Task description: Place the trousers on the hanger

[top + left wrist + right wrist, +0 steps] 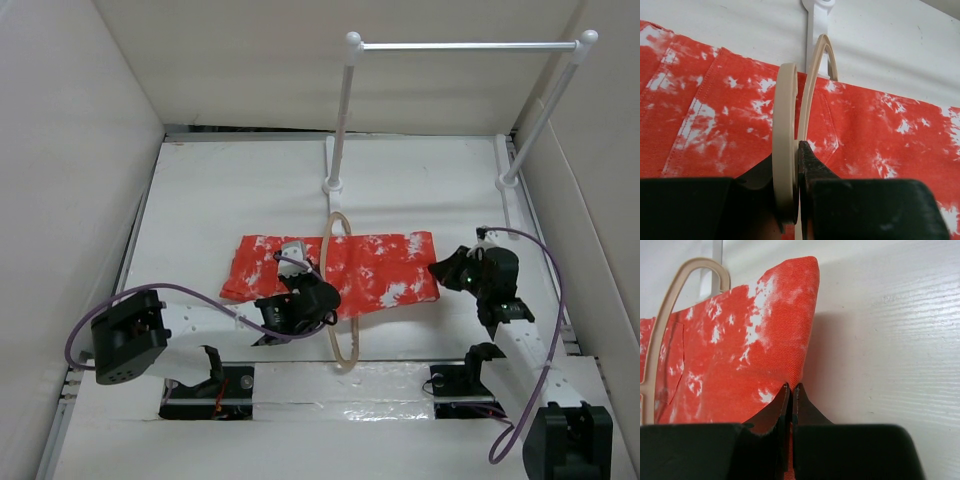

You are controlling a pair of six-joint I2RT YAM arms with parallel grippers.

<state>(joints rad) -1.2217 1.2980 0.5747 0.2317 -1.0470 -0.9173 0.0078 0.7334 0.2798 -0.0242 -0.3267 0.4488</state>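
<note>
On the white table [230, 190], between the two arms, the trousers [385, 268] lie flat as a folded red-orange band blotched with white, running left to right, with the white two-post rail rack [465, 45] standing behind them at the far side. Across the middle of the cloth runs the hanger [346, 362], a thin beige loop whose far end reaches just past the trousers' far edge toward one foot of the rack, while its near end sticks out past the near edge. Whether the cloth passes through the loop or only lies under it cannot be told. The left gripper [325, 297] sits over the near edge of the trousers. In the left wrist view this gripper [798, 145] has its jaws pressed onto the hanger [787, 125], pinching its thicker beige part, with the trousers [715, 115] spread beneath and the rack's foot [817, 20] beyond. The right gripper [437, 270] is at the right end of the band. In its own view the right gripper [791, 387] has its jaws pressed together on the middle of the trousers' right edge, a sliver of red cloth showing between the fingers, and the hanger [662, 325] curves over the fabric at the left.
</note>
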